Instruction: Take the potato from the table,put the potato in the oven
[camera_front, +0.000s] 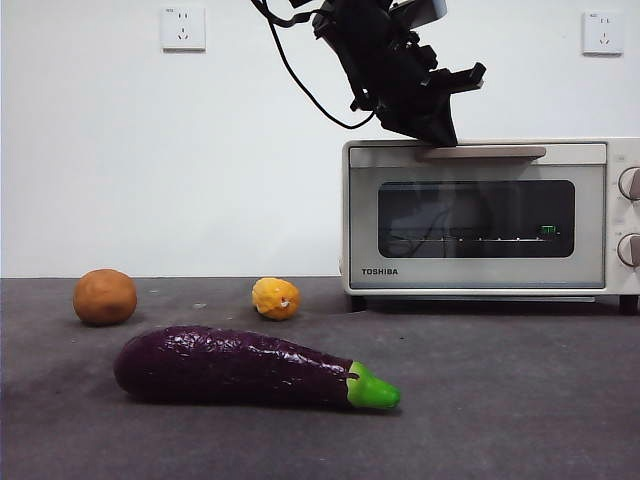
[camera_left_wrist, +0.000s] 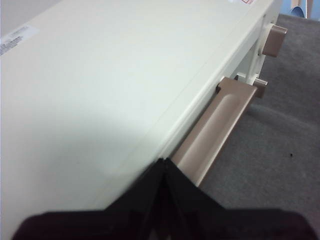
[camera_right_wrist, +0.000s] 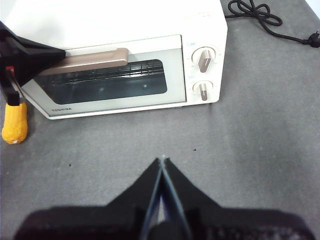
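Dark grey tabletop (camera_front: 520, 400) across the whole width. Cream oven (camera_front: 480, 215) standing on it at the right, door closed, "TOSHIBA" printed low on the door's left corner; beige handle (camera_front: 480, 153) along the door's top, two knobs (camera_front: 630, 215) at the right edge, wire rack visible behind the dark glass, nothing else made out inside. White sticker with small unreadable print on the oven's roof (camera_left_wrist: 17, 37). Black cord (camera_right_wrist: 260, 15) coiled on the tabletop to the right of the oven.

Purple eggplant (camera_front: 240, 367) with green stem lying in front of the oven and to its left, nearest the front camera. Left tool (camera_front: 435, 125) down at the oven's top front edge, tips pressed together, narrow, holding nothing, just at the left end of the handle. Right tool (camera_right_wrist: 162, 162) hanging above bare tabletop in front of the oven, tips likewise together and empty.

Potato (camera_front: 105, 297) resting on the tabletop far left of the oven, well apart from both tools. Smaller bumpy yellow lump (camera_front: 276, 298) between potato and oven, near the oven's left side.

Two white wall sockets (camera_front: 183, 28) high on the wall behind.
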